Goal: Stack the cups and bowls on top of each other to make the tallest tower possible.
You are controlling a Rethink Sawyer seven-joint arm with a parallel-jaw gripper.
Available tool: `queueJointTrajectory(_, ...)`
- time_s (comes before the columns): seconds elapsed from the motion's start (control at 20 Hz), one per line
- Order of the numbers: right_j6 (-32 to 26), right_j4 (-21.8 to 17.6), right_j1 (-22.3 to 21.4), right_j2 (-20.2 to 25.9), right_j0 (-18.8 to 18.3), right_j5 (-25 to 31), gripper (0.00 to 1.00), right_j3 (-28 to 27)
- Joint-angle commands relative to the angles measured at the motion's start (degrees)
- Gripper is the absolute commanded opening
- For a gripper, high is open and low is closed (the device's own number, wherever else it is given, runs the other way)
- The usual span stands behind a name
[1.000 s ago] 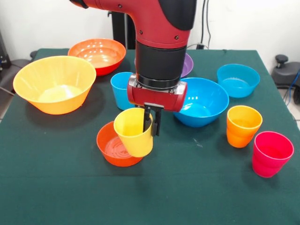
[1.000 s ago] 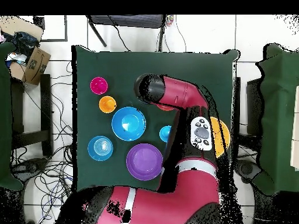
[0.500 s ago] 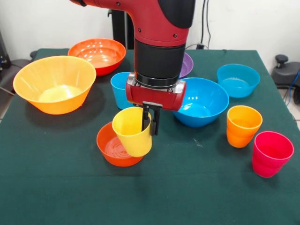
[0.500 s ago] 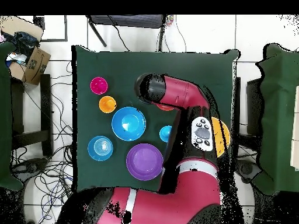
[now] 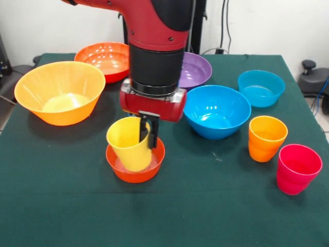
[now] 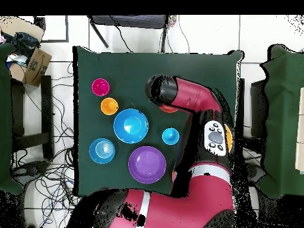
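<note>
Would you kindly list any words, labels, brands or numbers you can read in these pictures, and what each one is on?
None can be read.
The cups, the bowls and the red arm show no lettering.
The button pad on the arm has marks too small to read.
The cardboard box beside the table shows no legible print.

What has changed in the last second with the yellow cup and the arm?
The gripper, shut on the yellow cup, has carried it leftward in the front view, so the cup now hangs above the small red-orange bowl instead of at its right edge. The grip has not been released. The bowl, the other cups and the other bowls stayed where they were.
</note>
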Motion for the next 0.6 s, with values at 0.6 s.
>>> queueJointTrajectory(0.6,3.02,-2.43,1.57,6.45,-3.33,-4.41,0.0,8.67)
